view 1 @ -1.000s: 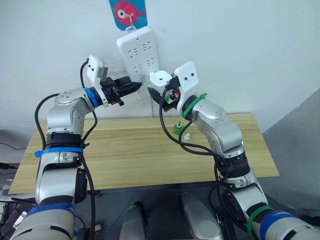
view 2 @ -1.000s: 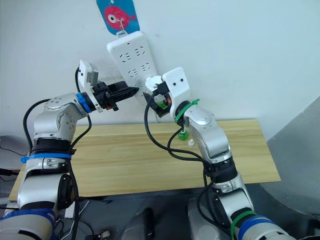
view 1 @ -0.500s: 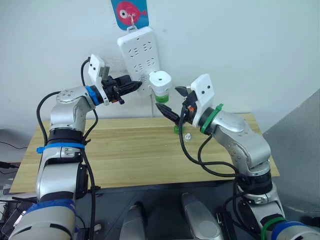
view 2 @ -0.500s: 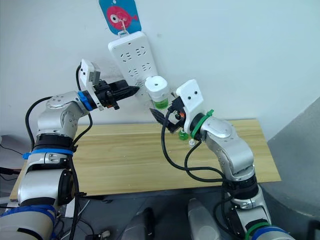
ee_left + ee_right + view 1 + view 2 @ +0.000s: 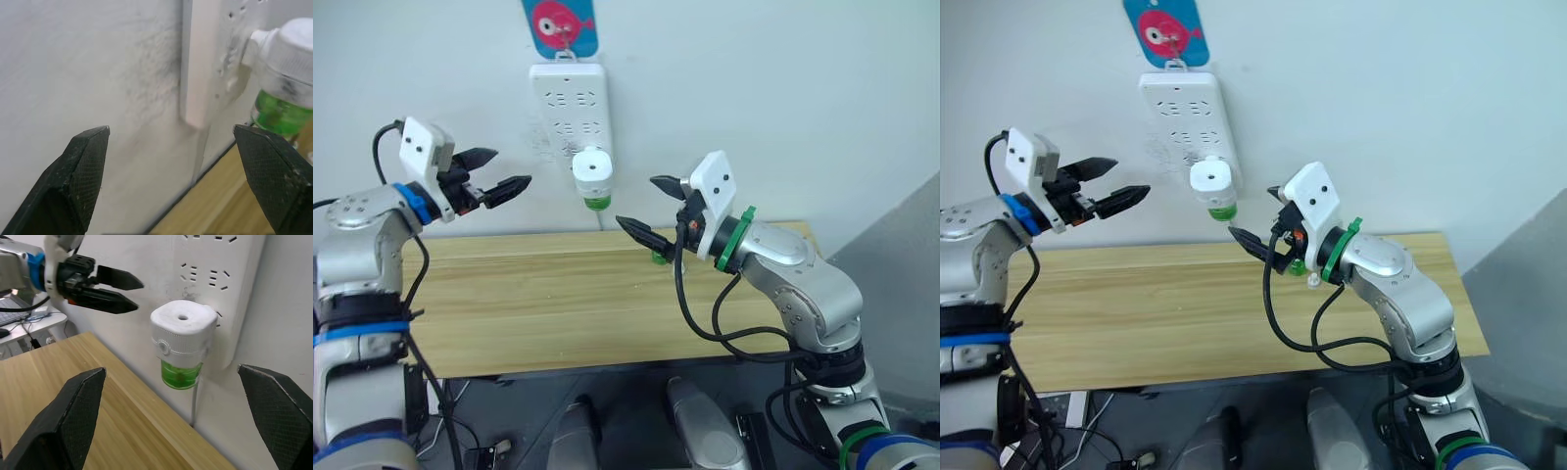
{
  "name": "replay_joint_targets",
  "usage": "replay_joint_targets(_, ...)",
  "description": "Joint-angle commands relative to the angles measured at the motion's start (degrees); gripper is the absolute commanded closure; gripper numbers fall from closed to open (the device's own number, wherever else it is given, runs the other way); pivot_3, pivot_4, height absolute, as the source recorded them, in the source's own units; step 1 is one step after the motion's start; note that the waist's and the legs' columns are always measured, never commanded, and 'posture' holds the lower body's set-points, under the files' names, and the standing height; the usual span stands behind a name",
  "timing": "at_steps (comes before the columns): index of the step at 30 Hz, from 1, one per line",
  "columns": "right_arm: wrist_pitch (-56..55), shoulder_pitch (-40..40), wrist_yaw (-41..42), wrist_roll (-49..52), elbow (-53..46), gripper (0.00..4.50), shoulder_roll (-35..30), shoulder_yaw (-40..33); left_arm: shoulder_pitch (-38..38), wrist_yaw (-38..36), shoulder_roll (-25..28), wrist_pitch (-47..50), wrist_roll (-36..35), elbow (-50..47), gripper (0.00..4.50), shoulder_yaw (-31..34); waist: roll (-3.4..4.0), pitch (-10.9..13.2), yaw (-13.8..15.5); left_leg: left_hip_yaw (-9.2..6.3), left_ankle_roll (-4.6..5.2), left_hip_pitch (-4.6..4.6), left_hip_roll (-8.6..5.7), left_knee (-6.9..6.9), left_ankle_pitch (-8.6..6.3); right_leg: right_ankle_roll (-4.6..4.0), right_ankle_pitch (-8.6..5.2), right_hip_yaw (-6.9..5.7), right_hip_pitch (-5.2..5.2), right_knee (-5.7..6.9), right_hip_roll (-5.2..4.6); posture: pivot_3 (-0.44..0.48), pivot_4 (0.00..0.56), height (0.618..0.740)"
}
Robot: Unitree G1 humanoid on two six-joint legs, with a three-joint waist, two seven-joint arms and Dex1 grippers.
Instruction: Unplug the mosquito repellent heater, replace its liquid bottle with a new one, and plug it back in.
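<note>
The white mosquito repellent heater (image 5: 592, 168) sits plugged into the lower end of the wall power strip (image 5: 568, 103), with a green liquid bottle (image 5: 597, 202) screwed in underneath. My left gripper (image 5: 512, 167) hangs open in the air to the left of the heater, well apart from it. To the heater's right and slightly lower, my right gripper (image 5: 636, 202) is open and empty. The right wrist view shows the heater (image 5: 183, 325) between my right fingers (image 5: 73, 416), with the left gripper (image 5: 117, 291) beyond. The left wrist view shows the heater (image 5: 288, 44) and bottle (image 5: 279, 105) beside one finger (image 5: 274, 166).
A wooden table (image 5: 509, 294) stands against the white wall below the strip. A small green bottle (image 5: 1298, 266) and a white cap (image 5: 1313, 281) sit on it behind my right gripper. A blue tag with a pink fish (image 5: 561, 24) hangs above the strip.
My right gripper let go of the heater and drew back to the right, leaving it plugged in. My left gripper pulled away leftwards from the strip and opened.
</note>
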Motion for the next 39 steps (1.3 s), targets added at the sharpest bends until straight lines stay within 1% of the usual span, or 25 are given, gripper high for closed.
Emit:
replay_joint_targets(1, -2.4, 0.6, 1.3, 1.3, -2.6, 0.17, -0.4, 0.4, 9.7, 0.8, 1.0, 4.0, -4.6, -16.2, 0.2, 4.5, 0.0, 0.0, 1.0, 0.0, 0.0, -0.03, 0.0, -0.06, 0.0, -0.01, 0.0, -0.01, 0.0, -0.15, -0.01, -0.122, 0.233, 0.735)
replay_joint_targets(3, -3.4, 0.9, 1.5, 1.0, -1.8, 0.56, -0.2, 1.0, 17.9, 5.0, -2.3, 6.9, -7.8, -26.8, 0.19, 7.9, 0.0, 0.0, 1.4, 0.07, -0.05, -0.06, -0.03, -0.14, -0.03, -0.09, 0.06, -0.01, 0.02, -0.34, -0.14, -0.104, 0.233, 0.735)
replay_joint_targets(6, -5.7, 0.5, 1.1, -0.7, 0.7, 1.58, 0.5, 2.5, 27.9, 11.7, -8.2, 8.9, -10.6, -40.6, 0.19, 9.7, -0.07, 0.0, 2.8, 0.12, -0.11, -0.07, -0.12, -0.16, -0.08, -0.16, 0.1, -0.04, 0.02, -0.35, -0.31, -0.084, 0.232, 0.735)
replay_joint_targets(8, -7.1, -0.6, -0.5, -2.6, 3.6, 2.28, 1.7, 3.5, 34.0, 15.0, -12.2, 7.5, -10.2, -48.3, 0.19, 8.7, -0.09, 0.0, 3.8, 0.11, -0.12, -0.06, -0.13, -0.16, -0.08, -0.16, 0.1, -0.04, 0.04, -0.34, -0.31, -0.072, 0.231, 0.735)
replay_joint_targets(10, -8.2, -1.3, -1.8, -3.9, 5.9, 2.98, 3.0, 3.9, 37.1, 18.2, -15.2, 6.6, -9.5, -52.5, 0.19, 7.3, -0.11, -0.1, 4.5, 0.1, -0.12, -0.02, -0.11, -0.14, -0.07, -0.18, 0.09, -0.04, 0.05, -0.33, -0.26, -0.064, 0.232, 0.735)
replay_joint_targets(14, -10.1, -2.6, -3.3, -6.1, 9.2, 4.48, 4.3, 4.2, 40.2, 19.8, -17.1, 5.3, -8.4, -56.7, 0.19, 3.4, -0.11, -0.1, 5.9, 0.2, -0.09, 0.0, -0.08, 0.14, -0.03, -0.22, -0.12, -0.04, 0.18, -0.33, -0.22, -0.056, 0.231, 0.735)
replay_joint_targets(18, -10.6, -3.3, -4.0, -7.0, 11.0, 4.48, 4.7, 3.9, 40.2, 21.4, -17.3, 5.1, -7.9, -56.5, 0.19, 1.7, -0.14, -0.1, 6.1, 0.36, -0.09, -0.03, -0.1, 0.39, -0.04, -0.26, -0.15, 0.08, 0.26, -0.39, -0.26, -0.058, 0.232, 0.735)
replay_joint_targets(25, -10.9, -3.5, -5.6, -8.5, 12.6, 4.48, 5.1, 3.3, 37.8, 22.2, -16.2, 5.4, -7.8, -55.3, 0.19, 0.1, -0.14, -0.1, 6.2, 0.31, -0.09, -0.02, -0.05, 0.3, -0.05, -0.25, -0.08, -0.02, 0.2, -0.33, -0.22, -0.069, 0.23, 0.735)
replay_joint_targets(33, -10.6, -3.4, -6.9, -8.7, 13.2, 4.48, 5.8, 1.4, 35.9, 22.9, -16.3, 5.9, -8.2, -55.3, 0.19, -2.1, -0.14, -0.1, 6.1, 0.31, -0.09, -0.03, -0.06, 0.31, -0.05, -0.24, -0.08, -0.01, 0.21, -0.34, -0.22, -0.079, 0.225, 0.735)
replay_joint_targets(39, -11.2, -3.9, -8.1, -10.0, 15.2, 4.48, 6.0, 1.2, 35.4, 22.9, -15.8, 5.9, -8.4, -55.1, 0.19, -2.6, -0.14, -0.1, 6.0, 0.31, -0.09, -0.03, -0.06, 0.31, -0.05, -0.25, -0.08, -0.02, 0.21, -0.34, -0.22, -0.077, 0.221, 0.735)
